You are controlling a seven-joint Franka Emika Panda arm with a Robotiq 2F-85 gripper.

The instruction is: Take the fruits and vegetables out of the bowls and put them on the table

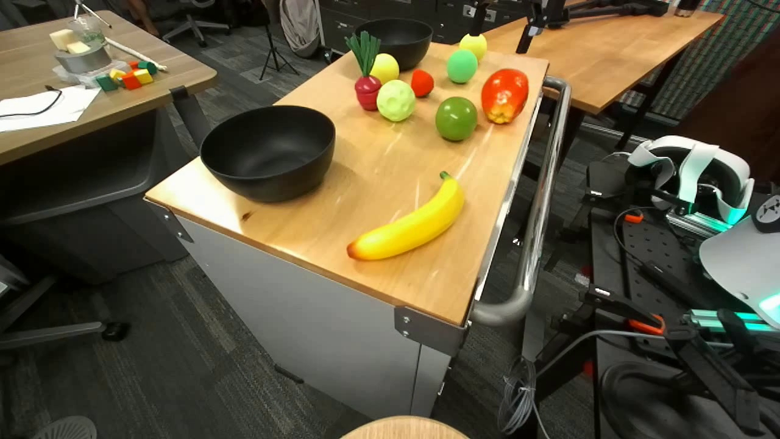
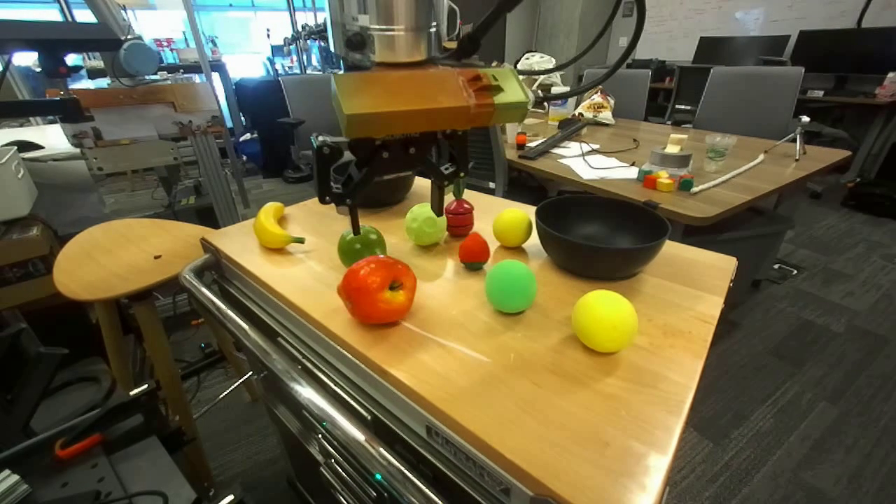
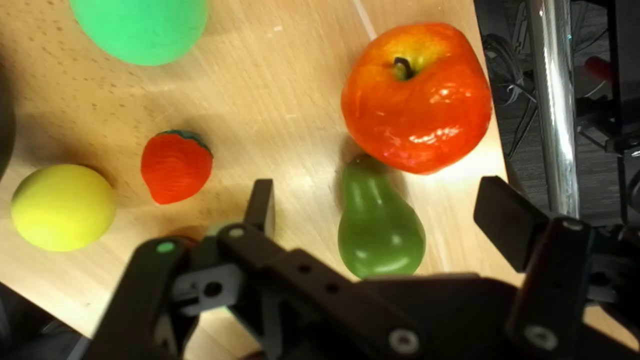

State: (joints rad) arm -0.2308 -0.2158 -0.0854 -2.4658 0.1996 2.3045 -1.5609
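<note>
fingers (image 3: 507, 222) spread wide, holding nothing; a green pear (image 3: 381, 225) lies on the worktop (image 3: 290, 90) below and between them, its long axis crossing their closing line. rising straight up would probably clear it.

Looks like a lab in office space to me. Office: whiteboard (image 2: 756, 15), monitors (image 2: 742, 54), grey chairs (image 2: 750, 99), carpet (image 1: 195, 347). Lab: VR headset (image 1: 696, 164) by a black perforated plate (image 1: 655, 244), coiled grey cable (image 1: 519, 399), my wood-topped table (image 1: 381, 164) on a cabinet base (image 1: 329, 323), metal bar handle (image 1: 542, 207).
</note>
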